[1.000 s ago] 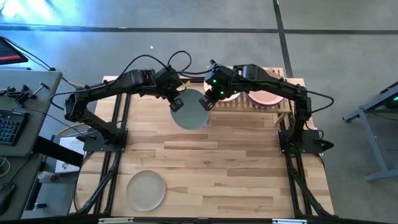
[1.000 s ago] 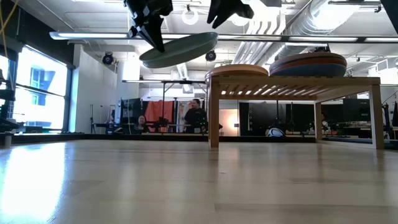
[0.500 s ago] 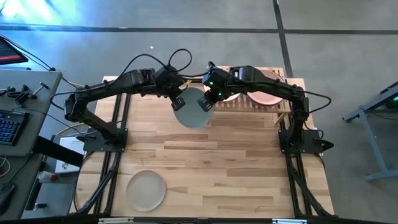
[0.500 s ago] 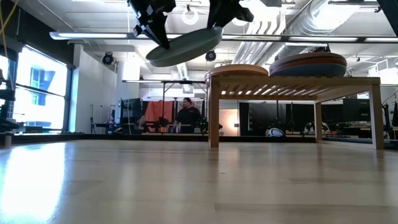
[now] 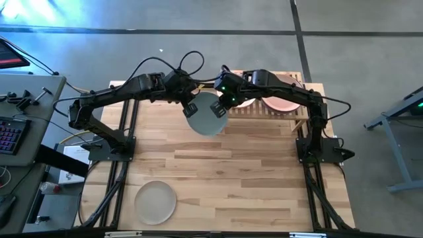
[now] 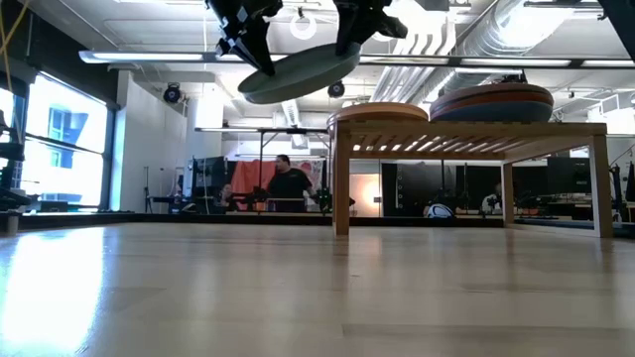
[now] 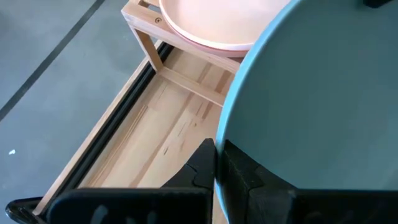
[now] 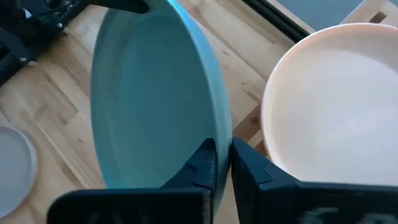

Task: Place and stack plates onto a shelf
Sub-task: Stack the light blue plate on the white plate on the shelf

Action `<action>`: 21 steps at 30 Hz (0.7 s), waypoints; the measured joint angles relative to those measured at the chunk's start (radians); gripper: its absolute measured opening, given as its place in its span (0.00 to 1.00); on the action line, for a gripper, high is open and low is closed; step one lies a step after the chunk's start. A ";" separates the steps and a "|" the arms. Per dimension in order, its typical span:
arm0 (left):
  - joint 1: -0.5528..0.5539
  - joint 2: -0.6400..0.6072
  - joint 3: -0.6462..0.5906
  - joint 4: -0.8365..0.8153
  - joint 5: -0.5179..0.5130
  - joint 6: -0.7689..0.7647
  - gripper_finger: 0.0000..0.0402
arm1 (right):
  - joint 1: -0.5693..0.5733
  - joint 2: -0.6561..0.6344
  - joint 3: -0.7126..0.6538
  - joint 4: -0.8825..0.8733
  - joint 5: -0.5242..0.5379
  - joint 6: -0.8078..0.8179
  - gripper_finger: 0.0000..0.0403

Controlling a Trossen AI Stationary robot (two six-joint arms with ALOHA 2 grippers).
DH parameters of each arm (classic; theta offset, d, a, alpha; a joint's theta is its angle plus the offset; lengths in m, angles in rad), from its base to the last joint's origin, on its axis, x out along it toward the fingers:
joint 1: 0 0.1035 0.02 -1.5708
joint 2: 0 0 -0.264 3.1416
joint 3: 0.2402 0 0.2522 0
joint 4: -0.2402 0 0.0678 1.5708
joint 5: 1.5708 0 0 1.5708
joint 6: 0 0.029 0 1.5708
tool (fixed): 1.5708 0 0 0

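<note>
A dark teal plate (image 5: 206, 119) hangs in the air between both grippers, left of the bamboo shelf (image 5: 264, 111), tilted with its right side higher (image 6: 298, 71). My left gripper (image 5: 190, 110) is shut on its left rim, and my right gripper (image 5: 221, 108) is shut on its right rim. On the shelf a pale cream-pink plate (image 5: 244, 99) lies at the left end. At the right end stands a stack of plates with a pink one on top (image 5: 281, 102). A pale grey-green plate (image 5: 155, 201) lies flat on the table near its near left corner. My left gripper pinches the teal plate's left rim (image 7: 219, 155) between its two fingers, coming from above on the plate's left side. The plate is lifted clear and this edge sits lower. My right gripper pinches the opposite rim (image 8: 222, 140), the edge nearest the shelf, with one finger on each face, coming from above. This edge sits higher.
The shelf's left leg (image 6: 341, 178) stands just right of the hanging plate, and the shelf top is lower than the plate. Bare plank table lies below and in front. People show in the room beyond the table (image 6: 288, 183).
The teal plate has moved a little toward the shelf and risen slightly, staying tilted. My right gripper, which stood just above the plate's right edge, has come down onto that rim. My left gripper has travelled along with the plate.
</note>
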 joint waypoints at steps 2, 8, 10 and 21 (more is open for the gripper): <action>0.000 0.000 0.000 0.002 0.000 0.000 0.01 | -0.004 0.000 0.000 0.000 -0.003 0.009 0.03; 0.000 0.005 0.000 0.018 0.007 0.000 0.07 | -0.005 0.000 0.000 0.000 -0.006 0.013 0.01; 0.001 0.008 0.000 0.019 0.029 0.001 0.09 | -0.006 0.000 0.000 -0.004 -0.006 0.011 0.01; 0.002 0.010 0.000 0.061 0.086 0.010 0.25 | -0.006 0.000 0.000 -0.040 -0.013 -0.001 0.00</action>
